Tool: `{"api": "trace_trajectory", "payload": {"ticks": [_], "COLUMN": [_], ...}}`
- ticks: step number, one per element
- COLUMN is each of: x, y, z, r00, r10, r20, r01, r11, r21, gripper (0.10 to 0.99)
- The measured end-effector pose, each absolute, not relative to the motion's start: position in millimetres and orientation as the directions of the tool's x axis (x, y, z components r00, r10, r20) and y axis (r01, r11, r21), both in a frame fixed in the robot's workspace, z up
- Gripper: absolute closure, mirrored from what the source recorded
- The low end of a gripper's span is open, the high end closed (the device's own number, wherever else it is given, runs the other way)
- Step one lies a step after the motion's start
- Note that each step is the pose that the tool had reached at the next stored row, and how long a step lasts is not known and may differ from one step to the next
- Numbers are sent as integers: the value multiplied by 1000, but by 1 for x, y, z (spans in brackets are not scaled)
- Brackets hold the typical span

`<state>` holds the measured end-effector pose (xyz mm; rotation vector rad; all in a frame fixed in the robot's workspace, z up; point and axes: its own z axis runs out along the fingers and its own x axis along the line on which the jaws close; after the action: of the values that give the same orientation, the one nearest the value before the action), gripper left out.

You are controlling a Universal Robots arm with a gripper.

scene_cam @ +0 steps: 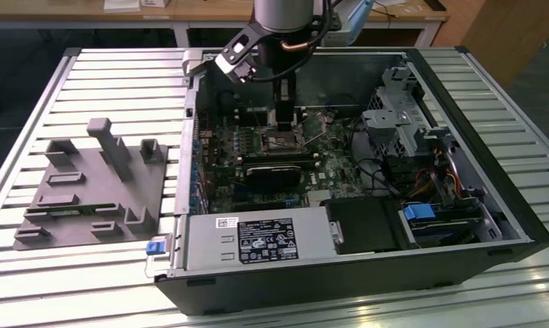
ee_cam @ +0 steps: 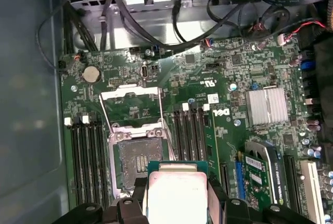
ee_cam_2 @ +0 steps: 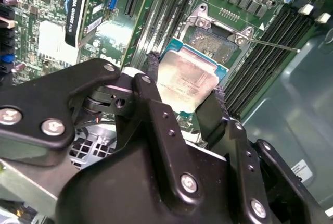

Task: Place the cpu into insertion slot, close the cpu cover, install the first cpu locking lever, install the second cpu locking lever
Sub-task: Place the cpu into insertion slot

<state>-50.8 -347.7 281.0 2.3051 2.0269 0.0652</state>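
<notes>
Gripper (ee_cam_2: 183, 78) part-closed on the cpu (ee_cam_2: 182, 92), one black finger (ee_cam_2: 152, 70) on each of two opposite edges. The chip is held flat, partly over the insertion slot (ee_cam: 136, 156); contact can't be told. Exterior view, left to right: grey fixture block (scene_cam: 92, 184) on slatted table (scene_cam: 37, 273), then open computer case (scene_cam: 347, 280) with arm (scene_cam: 279, 20) coming straight down into it, gripper pointing down at motherboard (scene_cam: 334, 160), drive cage (scene_cam: 393, 116) rightmost. Cpu cover (ee_cam: 130, 92) stands flipped open beyond the slot; fingers hide the chip's side edges, its near edge is cut off in first wrist view, and the chip hides the slot's near part.
</notes>
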Motion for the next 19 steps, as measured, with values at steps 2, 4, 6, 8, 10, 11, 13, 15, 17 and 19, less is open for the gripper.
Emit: {"api": "trace_trajectory", "payload": {"ticks": [2,4,6,8,10,11,13,15,17,19], "x": [-51,-51,-51,-51,-51,-50,-50,-49,-49,-49], "y": [-348,-348,-348,-348,-347,-347,-345,-342,-341,-340], "z": [279,277,276,274,272,271,269,268,266,263], "r00": [102,64,31,7,-7,-8,-8,-8,-8,-8], "r10": [995,998,999,1000,1000,1000,1000,1000,1000,1000], "r20": [-15,-15,-15,-15,-15,-15,-15,-15,-15,-15], "r01": [992,995,996,996,996,996,996,996,996,996], "r11": [-100,-63,-30,-6,9,9,9,9,9,9], "r21": [82,83,83,85,87,87,87,87,87,87], "gripper": [545,545,545,545,545,545,545,545,545,545]}}
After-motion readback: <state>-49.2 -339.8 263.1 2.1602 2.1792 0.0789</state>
